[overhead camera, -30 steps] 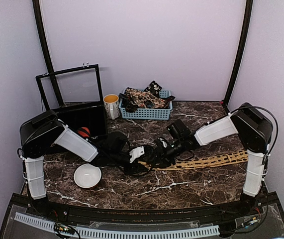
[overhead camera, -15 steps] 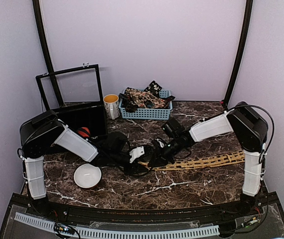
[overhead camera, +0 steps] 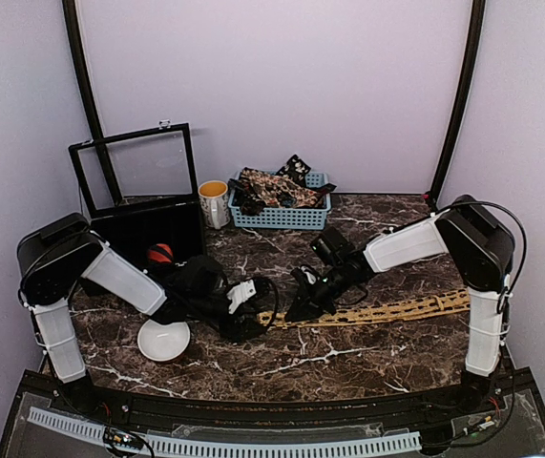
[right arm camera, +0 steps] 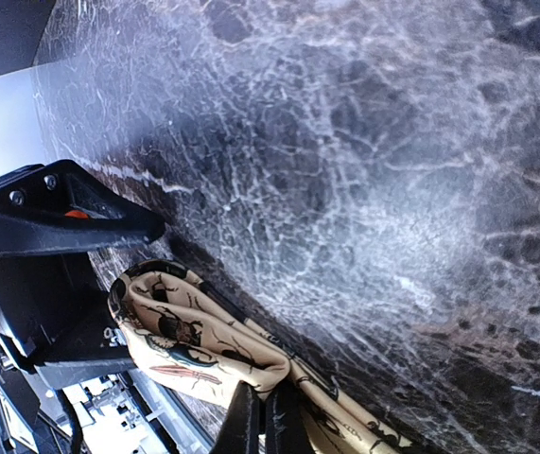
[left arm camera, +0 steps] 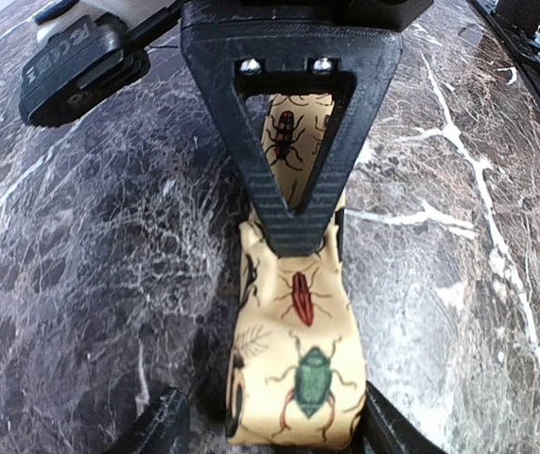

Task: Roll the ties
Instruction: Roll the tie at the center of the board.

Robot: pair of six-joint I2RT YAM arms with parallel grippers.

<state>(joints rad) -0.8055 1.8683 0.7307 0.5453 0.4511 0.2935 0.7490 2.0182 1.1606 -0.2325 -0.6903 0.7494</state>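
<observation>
A mustard-tan tie (overhead camera: 387,310) printed with beetles lies as a flat strip across the marble table, running right to left. Its left end is folded over (right arm camera: 194,340). My right gripper (overhead camera: 294,310) is shut on that fold, fingers (right arm camera: 251,421) pinched together on the cloth. In the left wrist view its black triangular finger (left arm camera: 293,189) presses on the tie (left arm camera: 298,378). My left gripper (overhead camera: 245,315) is open, its fingertips (left arm camera: 383,430) on either side of the tie's end. Dark printed ties (overhead camera: 277,188) lie in the basket.
A pale blue basket (overhead camera: 282,218) stands at the back centre with a white mug (overhead camera: 214,203) to its left. A black open case (overhead camera: 148,205) stands at the back left, an orange object (overhead camera: 160,254) by it. A white bowl (overhead camera: 164,341) sits front left, near my left arm.
My right gripper closed on the tie's end. My left arm swung left and its gripper drew back left along the table.
</observation>
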